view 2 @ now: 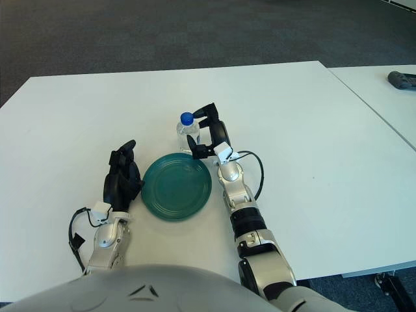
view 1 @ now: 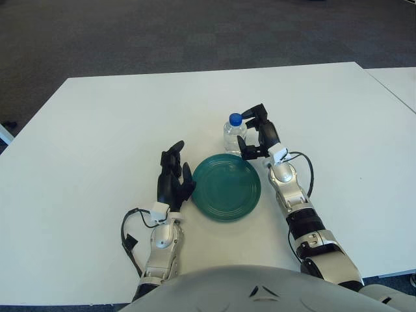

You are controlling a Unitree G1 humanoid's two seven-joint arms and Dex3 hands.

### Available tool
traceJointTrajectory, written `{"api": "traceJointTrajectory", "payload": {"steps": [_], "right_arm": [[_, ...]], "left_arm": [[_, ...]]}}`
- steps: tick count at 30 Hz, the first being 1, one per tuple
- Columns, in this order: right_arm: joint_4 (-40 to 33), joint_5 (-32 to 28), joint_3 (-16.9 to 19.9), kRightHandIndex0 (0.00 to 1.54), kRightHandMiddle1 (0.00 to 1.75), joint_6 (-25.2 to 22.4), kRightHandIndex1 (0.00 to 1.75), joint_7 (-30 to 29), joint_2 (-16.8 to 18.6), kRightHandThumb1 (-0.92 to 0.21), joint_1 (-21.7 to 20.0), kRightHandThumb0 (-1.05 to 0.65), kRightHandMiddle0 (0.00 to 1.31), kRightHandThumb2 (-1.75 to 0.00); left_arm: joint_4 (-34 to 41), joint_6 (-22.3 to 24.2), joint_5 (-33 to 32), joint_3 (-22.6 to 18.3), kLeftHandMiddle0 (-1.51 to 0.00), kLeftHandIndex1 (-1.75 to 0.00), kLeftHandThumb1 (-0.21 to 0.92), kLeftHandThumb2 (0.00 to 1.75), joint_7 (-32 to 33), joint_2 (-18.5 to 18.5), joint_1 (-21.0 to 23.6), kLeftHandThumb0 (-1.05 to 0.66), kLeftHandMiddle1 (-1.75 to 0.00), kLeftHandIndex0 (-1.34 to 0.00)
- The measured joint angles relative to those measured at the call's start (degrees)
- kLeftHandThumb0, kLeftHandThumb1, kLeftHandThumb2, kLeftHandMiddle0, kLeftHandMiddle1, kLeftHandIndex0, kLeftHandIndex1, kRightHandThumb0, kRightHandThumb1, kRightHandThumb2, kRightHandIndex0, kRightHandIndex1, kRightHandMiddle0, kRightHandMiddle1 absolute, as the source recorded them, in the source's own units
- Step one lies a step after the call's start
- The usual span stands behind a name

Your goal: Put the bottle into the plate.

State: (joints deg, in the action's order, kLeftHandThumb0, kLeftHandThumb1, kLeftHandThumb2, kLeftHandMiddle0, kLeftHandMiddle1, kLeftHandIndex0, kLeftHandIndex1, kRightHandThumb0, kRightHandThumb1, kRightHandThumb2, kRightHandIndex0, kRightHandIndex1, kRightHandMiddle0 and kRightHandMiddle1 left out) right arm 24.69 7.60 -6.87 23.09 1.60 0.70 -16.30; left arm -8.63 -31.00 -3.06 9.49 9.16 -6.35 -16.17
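Note:
A small clear bottle (view 1: 232, 136) with a blue cap stands upright on the white table (view 1: 97, 130), just behind the far rim of a green plate (view 1: 227, 186). My right hand (view 1: 246, 134) is right beside the bottle on its right. Its fingers are partly closed, one at the cap and one low by the bottle's base, close to or just touching it, with no closed grip. My left hand (view 1: 174, 177) is open and rests upright at the plate's left edge, holding nothing.
A second white table (view 2: 383, 91) stands to the right across a gap, with a dark object (view 2: 403, 79) on it. Dark carpet lies beyond the table's far edge. A black cable (view 1: 128, 234) loops by my left wrist.

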Motion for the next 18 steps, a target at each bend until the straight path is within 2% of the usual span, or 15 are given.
{"api": "traceJointTrajectory", "payload": {"steps": [1, 2, 3, 5, 9, 11, 12, 18], "right_arm": [[-0.19, -0.32, -0.16, 0.53, 1.68, -0.33, 1.75, 1.27, -0.34, -0.55, -0.03, -0.42, 0.49, -0.95], [-0.36, -0.39, -0.42, 0.38, 1.48, -0.54, 1.46, 2.36, -0.82, -0.68, -0.07, -0.60, 0.32, -0.77], [-0.41, -0.24, -0.88, 0.35, 1.40, -0.68, 1.33, 3.54, -1.59, -0.73, -0.16, -0.66, 0.26, -0.69], [-0.41, 0.33, -1.87, 0.25, 1.13, -0.77, 0.88, 5.44, -3.03, -0.84, -0.40, -0.86, 0.11, -0.49], [2.47, 2.62, -3.93, 0.22, 0.83, -0.38, 0.41, 8.19, -6.40, -0.90, -2.69, -0.99, 0.02, -0.36], [5.58, 3.69, -4.40, 0.21, 0.77, 0.25, 0.33, 8.26, -7.46, -0.91, -4.90, -1.01, 0.01, -0.36], [6.82, 4.55, -4.62, 0.21, 0.68, 0.15, 0.22, 7.86, -7.96, -0.92, -5.82, -1.03, 0.01, -0.38], [10.02, 9.40, -6.12, 0.17, 0.48, -2.44, 0.08, 5.13, -10.40, -0.92, -7.96, -1.05, 0.00, -0.45]], "left_arm": [[-0.02, 0.00, 0.08, 0.02, -0.59, -0.93, 0.92, 0.76, 0.02, 0.00, 0.01, -0.83, -0.01, -0.14], [-0.03, 0.00, 0.17, 0.04, -0.59, -0.93, 0.92, 0.76, 0.04, 0.00, 0.01, -0.83, -0.01, -0.14], [-0.04, 0.00, 0.29, 0.05, -0.59, -0.93, 0.92, 0.76, 0.15, 0.00, 0.02, -0.83, -0.01, -0.14], [-0.08, 0.00, 0.54, 0.10, -0.59, -0.93, 0.92, 0.76, 0.45, 0.00, 0.03, -0.83, -0.01, -0.14], [-0.22, 0.00, 1.33, 0.27, -0.58, -0.93, 0.92, 0.76, 1.02, 0.00, 0.03, -0.83, -0.01, -0.14], [-0.29, 0.00, 1.34, 0.47, -0.58, -0.93, 0.92, 0.76, 1.04, 0.00, 0.02, -0.83, 0.00, -0.14], [-0.29, 0.00, 1.34, 0.59, -0.58, -0.93, 0.92, 0.76, 1.04, 0.00, 0.02, -0.84, 0.00, -0.14], [-0.12, 0.00, 1.33, 1.01, -0.58, -0.93, 0.92, 0.75, 1.30, 0.00, 0.00, -0.85, 0.00, -0.13]]}}
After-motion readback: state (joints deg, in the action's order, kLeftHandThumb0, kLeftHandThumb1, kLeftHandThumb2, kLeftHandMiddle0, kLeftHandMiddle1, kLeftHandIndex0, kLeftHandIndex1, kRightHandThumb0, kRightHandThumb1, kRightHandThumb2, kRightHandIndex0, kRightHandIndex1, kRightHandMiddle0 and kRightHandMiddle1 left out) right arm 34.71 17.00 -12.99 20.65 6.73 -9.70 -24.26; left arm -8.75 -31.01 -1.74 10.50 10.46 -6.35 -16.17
